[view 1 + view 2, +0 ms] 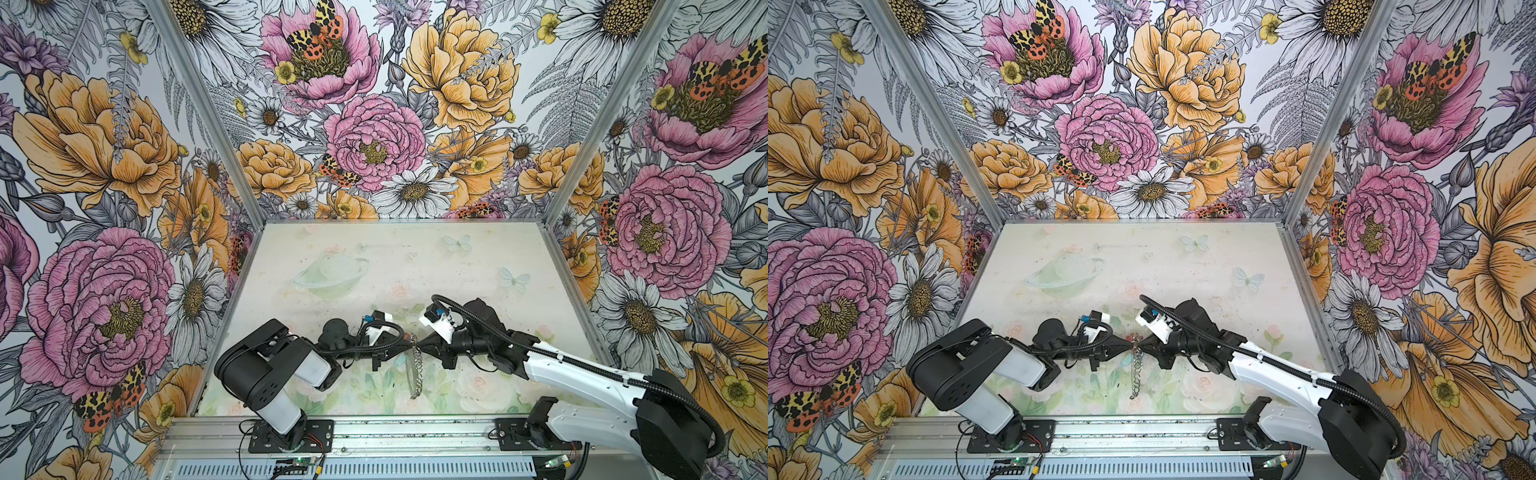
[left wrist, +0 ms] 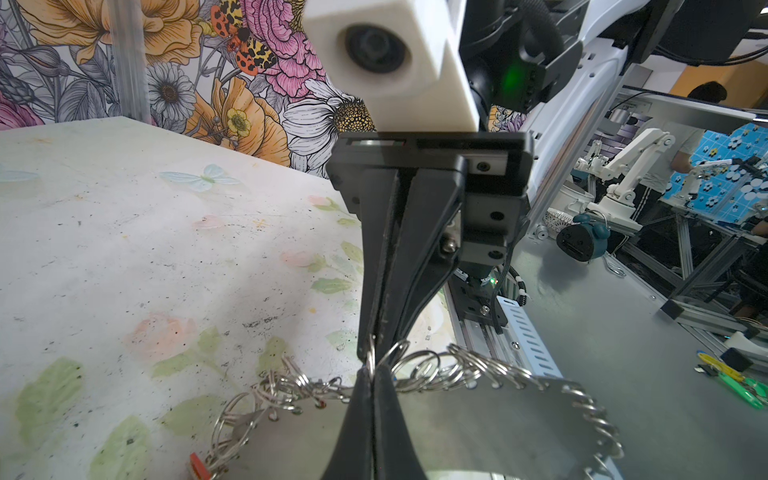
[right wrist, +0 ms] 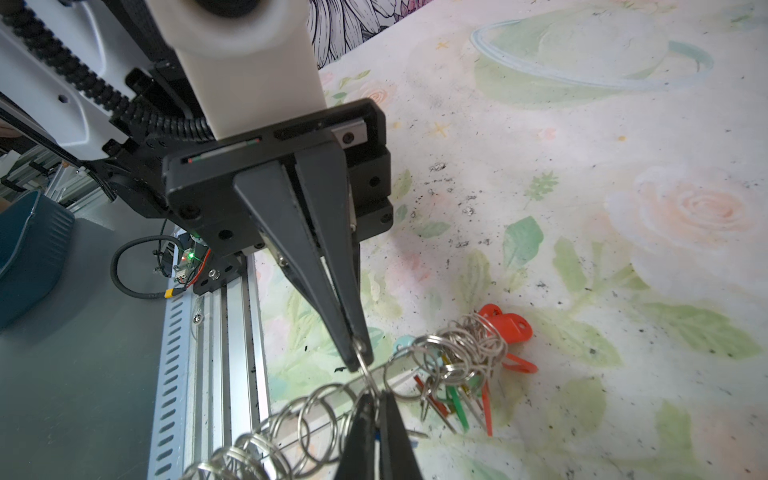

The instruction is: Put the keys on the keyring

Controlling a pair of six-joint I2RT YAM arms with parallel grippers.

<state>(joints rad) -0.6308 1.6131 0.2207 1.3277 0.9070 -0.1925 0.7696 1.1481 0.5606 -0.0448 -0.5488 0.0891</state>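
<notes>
My left gripper (image 2: 371, 376) and right gripper (image 3: 376, 401) meet tip to tip. Both are pinched tight on one small silver wire loop (image 3: 366, 372) at the rim of the large flat grey metal keyring (image 2: 478, 419). The keyring drops away beneath them above the pale flowered desk (image 2: 124, 228). The red, green and orange plastic keys (image 3: 465, 374) bunch just beside my right gripper's tips.

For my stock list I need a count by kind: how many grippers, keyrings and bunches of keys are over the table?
Grippers: 2 (left gripper, right gripper)
Keyring: 1
Bunch of keys: 1
Total: 4
</notes>
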